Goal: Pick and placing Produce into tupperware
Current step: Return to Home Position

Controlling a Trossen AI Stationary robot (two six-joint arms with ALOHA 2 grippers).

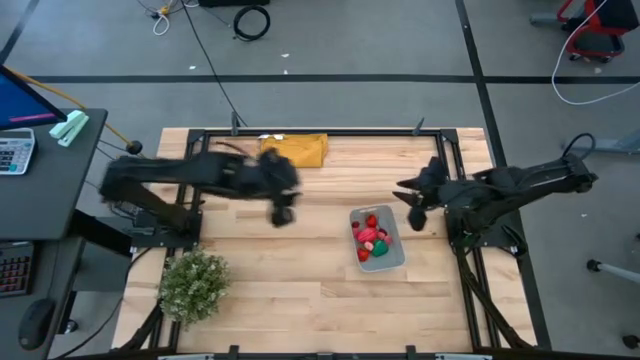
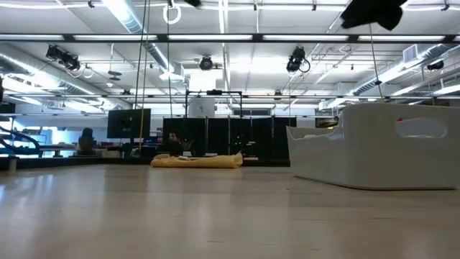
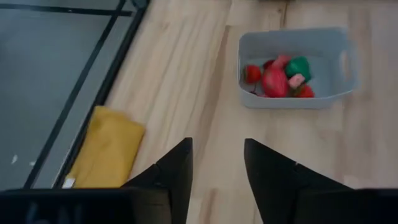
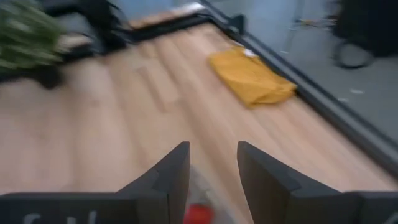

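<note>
Produce (image 1: 373,238) lies heaped inside the tupperware (image 1: 392,260) — red and pink pieces with one green one among them, all within its walls. The tupperware stands on the worktop (image 1: 300,290) to the right of its middle, roughly midway between the far and near edges. In the low view its pale wall (image 2: 359,155) rises close by on the right.

The right gripper (image 1: 413,207) hangs just beside the tupperware's far right corner, towards the worktop's right edge. Its wrist view shows the fingers (image 4: 177,165) parted with nothing held between them; one red piece shows below the gap.

The left gripper (image 1: 283,213) is over bare wood left of the middle, well apart from the tupperware. From its wrist camera the gripper (image 3: 217,143) is partly open and empty — the tupperware (image 3: 292,102) and the produce (image 3: 277,78) in it show beyond the fingertips.

A yellow cloth (image 1: 295,148) lies folded at the far edge, near the left gripper. A plant (image 1: 193,283) stands by the near left corner.
</note>
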